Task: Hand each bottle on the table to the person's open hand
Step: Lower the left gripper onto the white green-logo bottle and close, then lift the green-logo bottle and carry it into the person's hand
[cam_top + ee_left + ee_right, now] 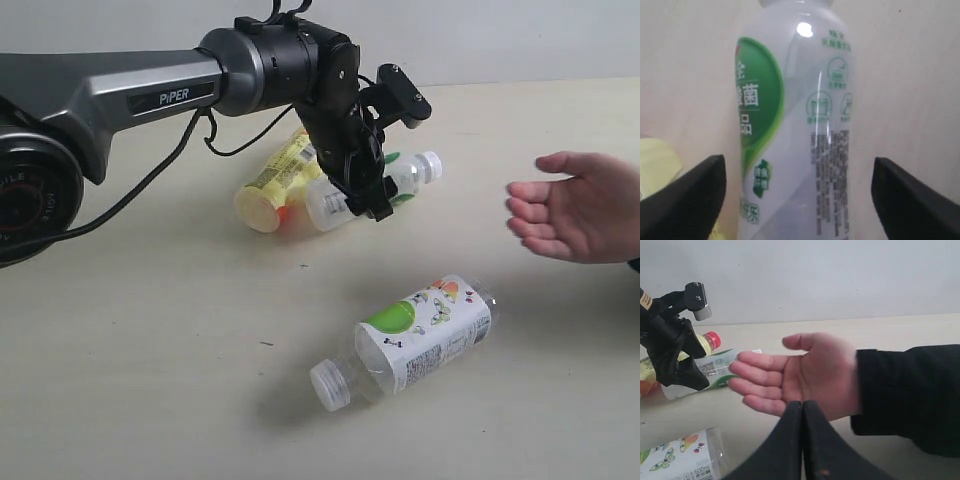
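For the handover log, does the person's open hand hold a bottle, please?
No, the person's bare open hand shows an empty palm.

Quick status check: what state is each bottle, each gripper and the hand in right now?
Green-label bottle: lying on its side, capped.
Left gripper: open, straddling the green-label bottle, not gripping.
Yellow bottle: lying on its side, capped.
Butterfly-label bottle: lying on its side, capped.
Right gripper: shut, empty.
Hand: open, empty.

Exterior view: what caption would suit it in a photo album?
Robot's left gripper poised over a white-capped bottle while a person's open hand waits nearby, another bottle lying on the table.
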`<move>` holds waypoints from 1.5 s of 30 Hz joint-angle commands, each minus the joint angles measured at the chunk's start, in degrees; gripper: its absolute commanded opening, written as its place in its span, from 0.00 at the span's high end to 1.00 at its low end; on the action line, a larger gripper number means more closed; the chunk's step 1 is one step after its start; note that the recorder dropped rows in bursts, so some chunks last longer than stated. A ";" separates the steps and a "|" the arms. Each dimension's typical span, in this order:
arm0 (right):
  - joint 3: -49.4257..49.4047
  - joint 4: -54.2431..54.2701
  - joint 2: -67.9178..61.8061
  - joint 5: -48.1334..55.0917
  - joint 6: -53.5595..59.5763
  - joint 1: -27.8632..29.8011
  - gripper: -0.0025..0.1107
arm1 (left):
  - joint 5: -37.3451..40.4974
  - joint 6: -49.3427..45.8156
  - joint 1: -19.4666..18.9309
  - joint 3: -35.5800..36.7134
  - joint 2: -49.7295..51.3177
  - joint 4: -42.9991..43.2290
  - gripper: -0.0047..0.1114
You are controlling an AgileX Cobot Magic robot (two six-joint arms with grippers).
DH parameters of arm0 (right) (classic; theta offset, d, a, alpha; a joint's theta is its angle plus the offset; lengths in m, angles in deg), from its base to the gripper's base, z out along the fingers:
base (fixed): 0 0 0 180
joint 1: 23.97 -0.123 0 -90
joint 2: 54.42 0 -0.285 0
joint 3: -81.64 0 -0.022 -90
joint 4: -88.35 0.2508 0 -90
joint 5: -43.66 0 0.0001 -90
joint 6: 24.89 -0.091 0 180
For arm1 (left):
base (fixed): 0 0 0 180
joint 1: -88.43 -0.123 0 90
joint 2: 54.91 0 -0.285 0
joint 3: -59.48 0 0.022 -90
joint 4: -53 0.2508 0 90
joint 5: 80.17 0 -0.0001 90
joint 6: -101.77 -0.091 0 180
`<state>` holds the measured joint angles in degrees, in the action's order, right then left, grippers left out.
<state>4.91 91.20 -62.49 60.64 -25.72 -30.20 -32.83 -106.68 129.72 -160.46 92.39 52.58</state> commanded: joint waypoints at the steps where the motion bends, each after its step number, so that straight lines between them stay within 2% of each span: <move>1: -0.15 0.12 0.28 -0.35 0.22 0.27 0.98 | -0.37 0.00 0.13 -0.32 0.00 -0.14 0.28; 8: -0.15 0.00 0.28 -0.35 0.22 0.27 0.98 | -0.27 0.24 0.13 -0.32 0.00 -0.14 0.41; 14: -0.15 0.00 0.28 -0.35 0.22 0.27 0.98 | 0.52 0.39 0.13 -0.32 1.60 -0.24 0.36; 18: -0.15 0.00 0.28 -0.35 0.22 0.27 0.98 | 0.52 0.39 0.13 -0.32 2.03 -0.24 0.38; 20: -0.15 0.00 0.28 -0.35 0.22 0.27 0.98 | 0.52 0.63 0.13 -0.32 1.78 -0.24 0.46; 28: -0.15 0.00 0.28 -0.35 0.22 0.27 0.98 | 0.41 2.60 0.13 -0.32 -0.21 -0.13 0.96; 38: -0.15 0.00 0.28 -0.35 0.22 0.27 0.98 | 2.42 17.28 0.13 -0.32 -5.85 -0.23 0.96; 45: -0.15 0.10 0.28 -0.35 0.22 0.27 0.98 | 6.89 29.65 2.89 -0.32 -9.57 -0.34 0.96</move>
<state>4.91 91.20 -62.49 60.64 -25.72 -30.20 -27.84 -81.94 130.81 -160.46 84.64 52.58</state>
